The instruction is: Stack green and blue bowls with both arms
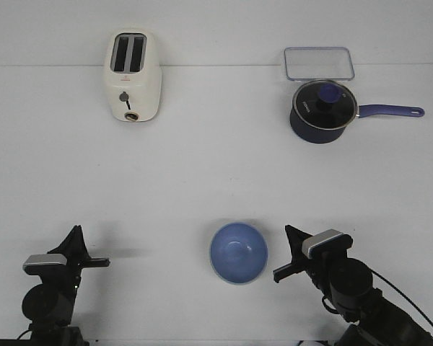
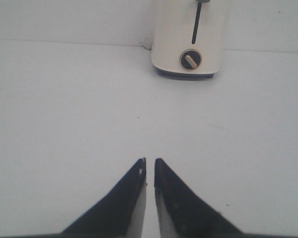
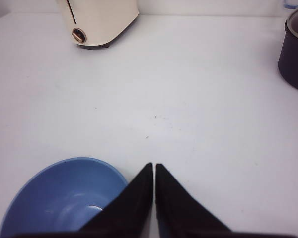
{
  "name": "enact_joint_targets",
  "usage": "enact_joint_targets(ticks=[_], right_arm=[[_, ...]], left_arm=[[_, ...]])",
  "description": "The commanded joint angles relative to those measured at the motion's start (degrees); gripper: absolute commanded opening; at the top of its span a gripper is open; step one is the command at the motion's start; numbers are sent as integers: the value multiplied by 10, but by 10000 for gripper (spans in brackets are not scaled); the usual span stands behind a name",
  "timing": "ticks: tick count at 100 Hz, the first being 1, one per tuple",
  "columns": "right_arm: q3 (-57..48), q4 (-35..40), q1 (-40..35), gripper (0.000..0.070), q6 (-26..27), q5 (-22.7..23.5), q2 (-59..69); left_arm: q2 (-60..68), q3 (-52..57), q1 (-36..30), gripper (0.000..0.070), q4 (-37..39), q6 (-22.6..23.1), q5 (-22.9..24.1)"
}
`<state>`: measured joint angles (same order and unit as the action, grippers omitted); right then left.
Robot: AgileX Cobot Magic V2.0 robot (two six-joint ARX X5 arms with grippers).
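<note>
blue bowl (image 1: 238, 252): we see it upright, near the tabletop (image 1: 202, 180) edge at 6 o'clock
left claw (image 2: 150, 163): tips together, empty
right claw (image 3: 154, 168): tips together, just beside the bowl

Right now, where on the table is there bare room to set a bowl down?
The widest bare patch is the middle of the table, between the toaster, the saucepan and the blue bowl. Another lies between the left gripper and that bowl. It is tight between the bowl and the right gripper, and at the far right corner by the clear lid.
</note>
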<state>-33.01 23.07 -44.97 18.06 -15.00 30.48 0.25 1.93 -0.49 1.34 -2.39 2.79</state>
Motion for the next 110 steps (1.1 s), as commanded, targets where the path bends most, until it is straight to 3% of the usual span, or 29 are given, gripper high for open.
enact_joint_targets(ticks=[1,20,28,36,53,71,85,110], right_arm=[[-3,-8,-5,10,5,0,2],[-3,-7,-4,10,-4,-1,0],[-1,-11,16,10,-66,-26,-11],[26,-43,74,10,-99,-22,-36],[174,-159,256,10,-124,76,-145],[314,-220,370,10,-124,80,-249],[323,-159,398,10,-149,75,-296],[323,-162,398,10,-148,80,-304]], left_arm=[[-1,-11,1,15,9,7,-2],[-1,-11,1,15,9,6,-2],[-1,-11,1,15,9,6,-2],[-1,-11,1,15,9,7,-2],[-1,-11,1,15,9,6,-2],[-1,-11,1,15,9,6,-2],[-1,-11,1,15,10,6,-2],[-1,-11,1,15,14,6,-2]])
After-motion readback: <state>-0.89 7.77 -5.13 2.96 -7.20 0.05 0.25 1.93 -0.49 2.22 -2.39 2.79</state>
